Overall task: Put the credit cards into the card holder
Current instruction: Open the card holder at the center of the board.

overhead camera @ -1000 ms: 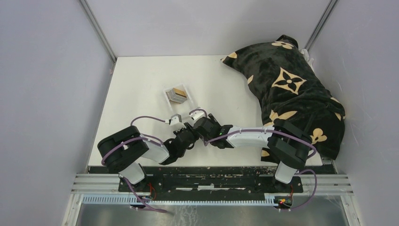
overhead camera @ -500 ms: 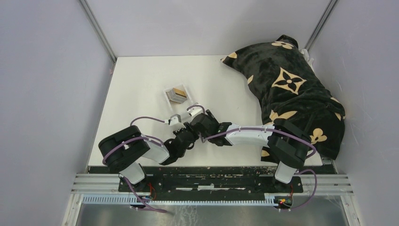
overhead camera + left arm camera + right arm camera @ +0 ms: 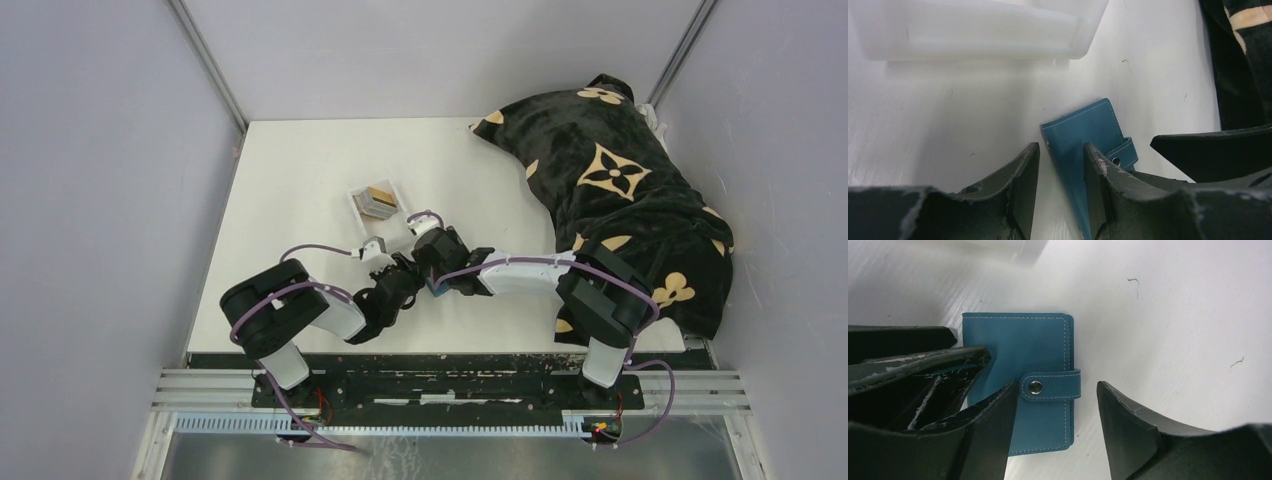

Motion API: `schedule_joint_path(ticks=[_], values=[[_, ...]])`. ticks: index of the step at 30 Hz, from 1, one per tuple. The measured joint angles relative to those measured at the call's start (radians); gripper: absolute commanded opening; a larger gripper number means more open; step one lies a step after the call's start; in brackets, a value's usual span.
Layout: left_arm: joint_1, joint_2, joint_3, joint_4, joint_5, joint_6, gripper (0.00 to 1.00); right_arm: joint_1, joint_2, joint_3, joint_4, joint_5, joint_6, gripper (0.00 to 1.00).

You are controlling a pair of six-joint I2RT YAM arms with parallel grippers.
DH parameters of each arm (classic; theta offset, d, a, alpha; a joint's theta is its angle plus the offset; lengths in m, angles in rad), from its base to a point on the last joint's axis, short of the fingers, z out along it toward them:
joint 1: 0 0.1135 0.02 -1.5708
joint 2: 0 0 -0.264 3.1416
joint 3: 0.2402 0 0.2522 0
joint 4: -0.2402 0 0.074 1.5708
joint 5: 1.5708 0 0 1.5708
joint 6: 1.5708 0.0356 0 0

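The card holder is the teal one. It's lying flat and folded shut on the white desk, toward the near side and just this side of the clear tray. Its snap tab wraps over the front with the metal stud showing. From the top camera you barely see it, since both arms are bunched up right over it.

The right gripper sits above it with its jaws wide, straddling the tab. One finger hangs over the teal face and the other over bare desk past the wallet's edge, so it's not gripping anything. The left gripper comes in from the other side with its jaws about half apart. One long edge of the wallet runs up through the gap and one finger lies over the cover. Can't tell if that finger actually touches it, but nothing looks pinched.

The credit cards are in the tray, a little stack with grey and tan faces, apart from the wallet. On the right side of the desk there's a big dark plush cushion with tan flower shapes.
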Motion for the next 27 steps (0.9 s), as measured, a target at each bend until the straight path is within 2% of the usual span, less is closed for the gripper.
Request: schedule_joint_path(ticks=[16,27], values=[[0.032,0.040,0.023,0.035,0.025,0.000,0.45,-0.006,0.027,0.039,-0.021,-0.051,0.006,0.67],[0.039,0.066,-0.006,0.110,0.026,-0.024,0.38,0.022,0.064,0.079,-0.060,0.006,0.052,0.52]])
